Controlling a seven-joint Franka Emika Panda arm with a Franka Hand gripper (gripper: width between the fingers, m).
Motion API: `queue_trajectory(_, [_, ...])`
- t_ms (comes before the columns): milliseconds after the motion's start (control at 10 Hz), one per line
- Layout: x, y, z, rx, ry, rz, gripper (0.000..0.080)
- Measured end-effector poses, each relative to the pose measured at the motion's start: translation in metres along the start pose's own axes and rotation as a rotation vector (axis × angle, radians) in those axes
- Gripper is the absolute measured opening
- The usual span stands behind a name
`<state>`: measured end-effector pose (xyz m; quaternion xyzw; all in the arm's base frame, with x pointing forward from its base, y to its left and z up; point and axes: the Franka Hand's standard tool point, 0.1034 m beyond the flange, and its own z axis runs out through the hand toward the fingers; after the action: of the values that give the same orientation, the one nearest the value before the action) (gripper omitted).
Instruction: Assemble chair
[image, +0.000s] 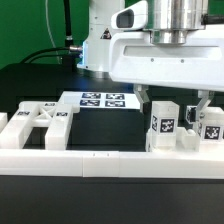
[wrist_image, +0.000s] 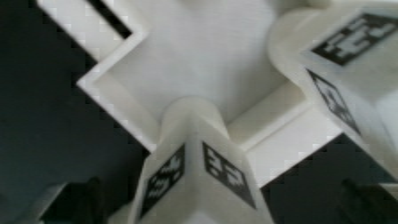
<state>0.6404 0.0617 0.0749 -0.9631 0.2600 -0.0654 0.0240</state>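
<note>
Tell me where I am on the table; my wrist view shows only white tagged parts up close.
Observer: The gripper hangs at the exterior view's right, jaws wide apart, over a tagged white block standing beside the border rail.
Operator: Any other part next to it?
Observer: A second tagged block stands further toward the exterior view's right, apart from the first.
Operator: And the other end?
Observer: More chair pieces lie at the exterior view's left, along the same rail.
</note>
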Motion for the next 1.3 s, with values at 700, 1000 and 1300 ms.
queue_trajectory(700, [0.0085, 0.0099, -0.0038, -0.023, 0.011, -0.557, 0.0649])
queue_trajectory(1000, [0.0056, 0.0073, -0.0029, -0.025, 0.01, -0.55, 0.0637])
queue_trajectory(1300, [0.0056, 0.0086, -0.0016, -0.026, 0.008, -0.512, 0.0284])
